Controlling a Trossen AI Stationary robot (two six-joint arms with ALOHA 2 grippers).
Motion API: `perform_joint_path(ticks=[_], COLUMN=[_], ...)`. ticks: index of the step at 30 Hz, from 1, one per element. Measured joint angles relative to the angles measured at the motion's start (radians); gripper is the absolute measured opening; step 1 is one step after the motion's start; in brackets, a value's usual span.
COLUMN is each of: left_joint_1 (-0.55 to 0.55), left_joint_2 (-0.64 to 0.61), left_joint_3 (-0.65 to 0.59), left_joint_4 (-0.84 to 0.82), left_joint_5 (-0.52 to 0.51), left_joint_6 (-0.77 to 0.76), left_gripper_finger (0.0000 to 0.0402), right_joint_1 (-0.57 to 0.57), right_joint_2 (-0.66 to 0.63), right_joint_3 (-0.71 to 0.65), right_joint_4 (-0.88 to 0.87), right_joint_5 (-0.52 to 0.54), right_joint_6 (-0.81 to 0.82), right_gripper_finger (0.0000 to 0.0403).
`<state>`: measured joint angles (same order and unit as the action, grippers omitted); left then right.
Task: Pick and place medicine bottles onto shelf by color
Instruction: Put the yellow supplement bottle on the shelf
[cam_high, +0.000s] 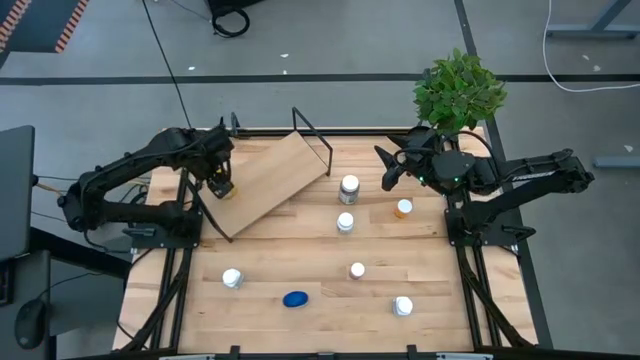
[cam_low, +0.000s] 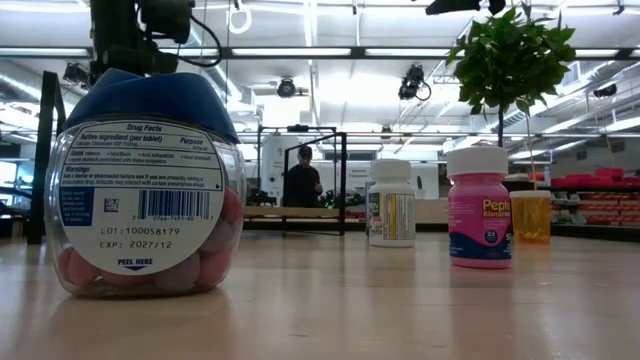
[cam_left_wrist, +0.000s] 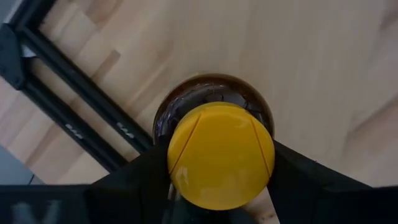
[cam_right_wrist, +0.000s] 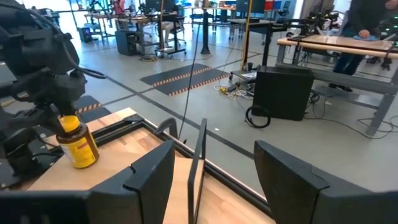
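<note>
Eight bottles: seven are seen standing loose on the tabletop (cam_high: 300, 250) from above, and one more is gripped by the left claw.
Left claw (cam_high: 220, 185): it is closed around the yellow-capped amber bottle (cam_left_wrist: 221, 152) just below the cap, and the bottle is held upright over the near-left end of the shelf (cam_high: 265, 175).
Shelf: the light-wood board is laid at an angle on the far-left part of the tabletop, with its black wire frame (cam_high: 312, 135) raised at the far end.
Right claw (cam_high: 388, 165): it is held open and empty at the far right of the tabletop, beside the plant (cam_high: 458, 90), with its fingers (cam_right_wrist: 149, 177) spread wide apart and turned toward the shelf.
Middle bottles: a large white-capped bottle (cam_high: 349, 187) and a smaller white-capped bottle (cam_high: 345, 222) are set near the centre, with the orange bottle (cam_high: 404, 208) to their right.
Near bottles: three white-capped ones (cam_high: 232, 278) (cam_high: 357, 270) (cam_high: 403, 306) are spread along the near side, well apart.
Blue-capped bottle (cam_high: 295, 298): it is placed at the near edge, between the white-capped ones, and fills the left of the low view.
Pink bottle (cam_low: 480, 207): it is shown upright in the low view, right of a white bottle (cam_low: 392, 203).
</note>
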<state>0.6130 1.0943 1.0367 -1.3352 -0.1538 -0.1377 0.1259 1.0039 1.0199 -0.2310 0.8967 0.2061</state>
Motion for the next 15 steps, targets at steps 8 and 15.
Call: perform_joint_path(ticks=[8,15], left_joint_1=[0.165,0.194], left_joint_2=[0.001,0.002], left_joint_3=[-0.001,-0.002], left_joint_4=[-0.002,-0.052], left_joint_5=[0.091,0.159], left_joint_6=[0.131,0.159], left_gripper_finger=[0.0228,0.0229], right_joint_1=[-0.001,-0.001], right_joint_2=[0.000,0.000], right_joint_3=[0.000,0.000], right_joint_4=[0.000,0.000], right_joint_5=[0.000,0.000], right_joint_6=[0.011,0.012], right_gripper_finger=[0.0228,0.0228])
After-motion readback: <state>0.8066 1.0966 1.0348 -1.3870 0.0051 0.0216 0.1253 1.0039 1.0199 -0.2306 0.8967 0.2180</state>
